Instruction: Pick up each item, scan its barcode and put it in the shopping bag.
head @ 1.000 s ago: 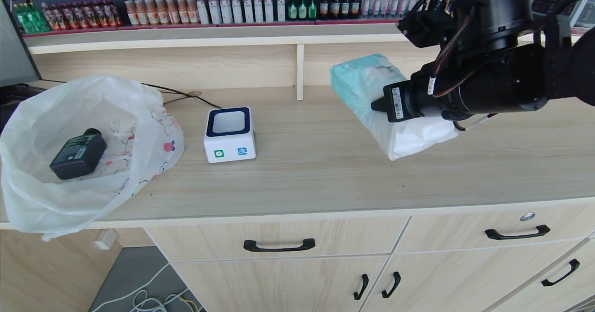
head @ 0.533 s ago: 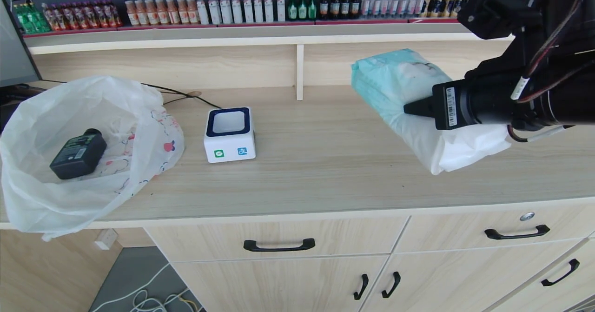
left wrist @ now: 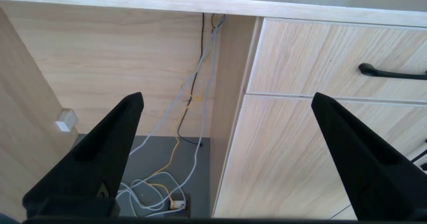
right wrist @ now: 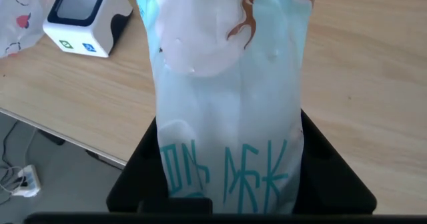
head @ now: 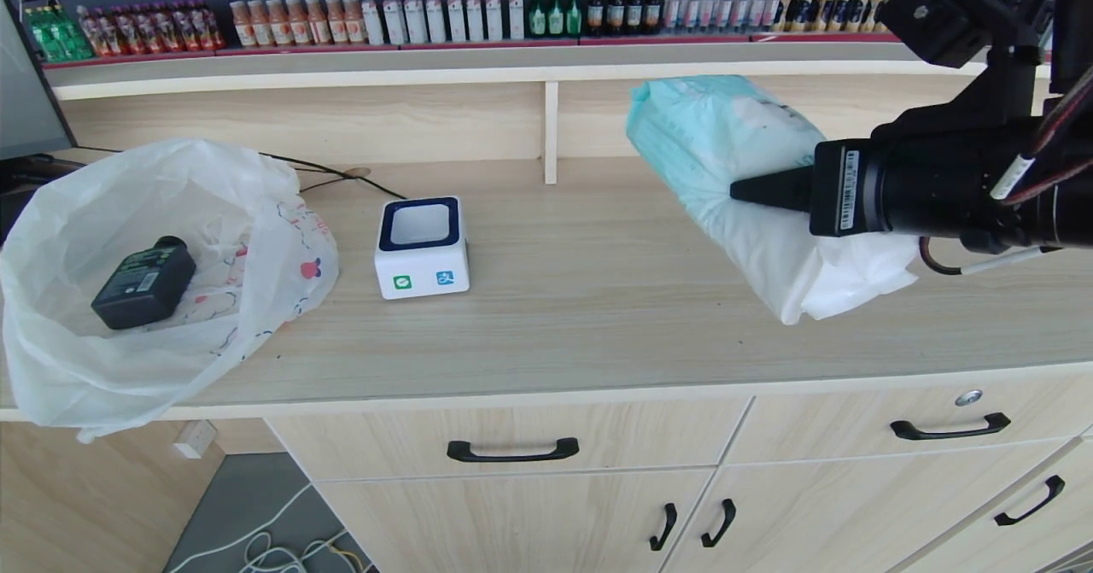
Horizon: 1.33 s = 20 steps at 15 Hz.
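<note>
Fingers (head: 773,190) of the right gripper (right wrist: 230,184) clamp a soft teal-and-white pack (head: 726,137) across its width, one on each flank, a hold that suits a squashy wrapper with no firm edge to pinch. The pack hangs tilted at the right end of the counter (head: 581,325), its teal end raised toward the back wall and its white end dipping low, apparently clear of the wood, so it can be carried sideways without dragging. Well to the robot's left stands the scanner (head: 422,247), its dark-rimmed window facing up, which suggests the pack's barcode must be turned downward over it; where that code sits cannot be told. Farther left, the shopping bag (head: 256,206) slumps at the counter's end with its mouth spread wide, ready for a drop from above, and a dark bottle (head: 143,283) lies inside on its side, seemingly one item dealt with. The left gripper (left wrist: 227,151) hangs low before the cupboard front (left wrist: 320,71) under the counter, fingers spread and holding nothing, parked out of the working arm's path.
</note>
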### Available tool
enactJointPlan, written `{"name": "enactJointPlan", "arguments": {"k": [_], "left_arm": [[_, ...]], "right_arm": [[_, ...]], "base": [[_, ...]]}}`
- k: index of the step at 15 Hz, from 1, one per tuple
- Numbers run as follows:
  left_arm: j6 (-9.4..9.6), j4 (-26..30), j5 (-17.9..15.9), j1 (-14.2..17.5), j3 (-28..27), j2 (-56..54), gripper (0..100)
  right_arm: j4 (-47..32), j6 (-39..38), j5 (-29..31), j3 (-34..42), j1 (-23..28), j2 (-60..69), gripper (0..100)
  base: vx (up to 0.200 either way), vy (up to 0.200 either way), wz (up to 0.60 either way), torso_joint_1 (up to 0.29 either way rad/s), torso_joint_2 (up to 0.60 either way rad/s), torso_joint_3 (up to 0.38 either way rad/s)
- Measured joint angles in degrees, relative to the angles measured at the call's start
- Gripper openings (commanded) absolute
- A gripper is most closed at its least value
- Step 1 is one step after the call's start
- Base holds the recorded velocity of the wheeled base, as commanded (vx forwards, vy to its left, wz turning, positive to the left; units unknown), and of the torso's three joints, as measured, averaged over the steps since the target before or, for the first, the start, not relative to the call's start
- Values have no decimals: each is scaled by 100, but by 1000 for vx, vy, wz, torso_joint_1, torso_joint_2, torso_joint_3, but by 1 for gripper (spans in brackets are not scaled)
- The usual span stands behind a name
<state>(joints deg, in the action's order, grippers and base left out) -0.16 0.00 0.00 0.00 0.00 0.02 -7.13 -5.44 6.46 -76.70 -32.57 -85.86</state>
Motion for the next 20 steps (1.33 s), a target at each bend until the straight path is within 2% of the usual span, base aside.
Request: {"name": "enactJointPlan", "arguments": {"k": [5,7,10,15,20], "left_arm": [[0,0,-2,0,0,0,100],[2,0,0,0,0,0,100],[2,0,0,0,0,0,100],[0,0,0,0,0,0,100],[2,0,0,0,0,0,100]], "right_arm": [[1206,-1026,-245,840,-196,105,0],[1887,-1676,-241,1290,-574,188,0],[3685,-2609,-247,2221,-1230,300,0],[5793,-4172,-247,3534,-1974,341,0],[6751,-5035,-277,4197,-2773,319,0]], "base": [[0,0,0,0,0,0],[0,0,0,0,0,0],[0,0,0,0,0,0],[0,0,0,0,0,0],[0,0,0,0,0,0]]}}
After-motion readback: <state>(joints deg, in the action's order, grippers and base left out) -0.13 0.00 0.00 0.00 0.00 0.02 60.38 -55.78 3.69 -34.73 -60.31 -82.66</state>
